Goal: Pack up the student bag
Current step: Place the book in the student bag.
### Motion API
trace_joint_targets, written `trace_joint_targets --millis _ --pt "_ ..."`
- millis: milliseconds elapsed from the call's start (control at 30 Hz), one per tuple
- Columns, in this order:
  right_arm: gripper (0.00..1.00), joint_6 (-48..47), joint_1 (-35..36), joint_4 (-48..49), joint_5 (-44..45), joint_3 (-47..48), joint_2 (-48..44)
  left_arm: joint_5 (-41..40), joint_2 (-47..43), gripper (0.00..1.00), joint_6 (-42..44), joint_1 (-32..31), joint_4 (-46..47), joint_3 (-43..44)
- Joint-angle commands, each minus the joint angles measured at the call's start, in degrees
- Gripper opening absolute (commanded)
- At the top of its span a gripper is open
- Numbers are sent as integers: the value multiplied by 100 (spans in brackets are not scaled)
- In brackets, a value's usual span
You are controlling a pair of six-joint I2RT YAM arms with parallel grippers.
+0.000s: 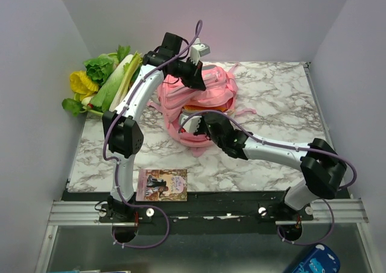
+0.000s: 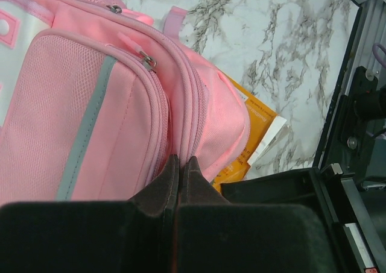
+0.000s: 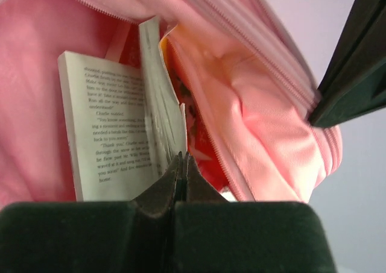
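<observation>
The bag (image 1: 211,86) lies in the middle of the table (image 1: 277,98), toward the back, with both arms reaching in to it and its mouth turned to the near edge. The left gripper (image 2: 182,164) comes over from the far side; its jaws are pressed together on the zip edge, seemingly with a fold of fabric pinched between them, which I take to be what holds the mouth up. The right gripper (image 3: 181,161) sits right at that mouth, jaws closed tight with the tips against the bottom edge of an open book (image 3: 102,134) standing inside. Whether a page is caught between them I cannot tell. That book's long axis runs upward, square to the right gripper's line of approach. A second book (image 1: 161,184) lies flat at the near edge beside the left arm's base, well apart from the bag; the right arm looks freer to fetch it.
</observation>
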Motion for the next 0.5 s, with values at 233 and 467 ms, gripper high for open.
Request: trace_joint_targets --millis 233,467 --pt "1 -517 -458 1856 -750 921 1622 632 -419 0 -47 18 -11 116" --pt "62 308 -502 1552 -557 1300 1844 703 -393 0 -135 0 24 55"
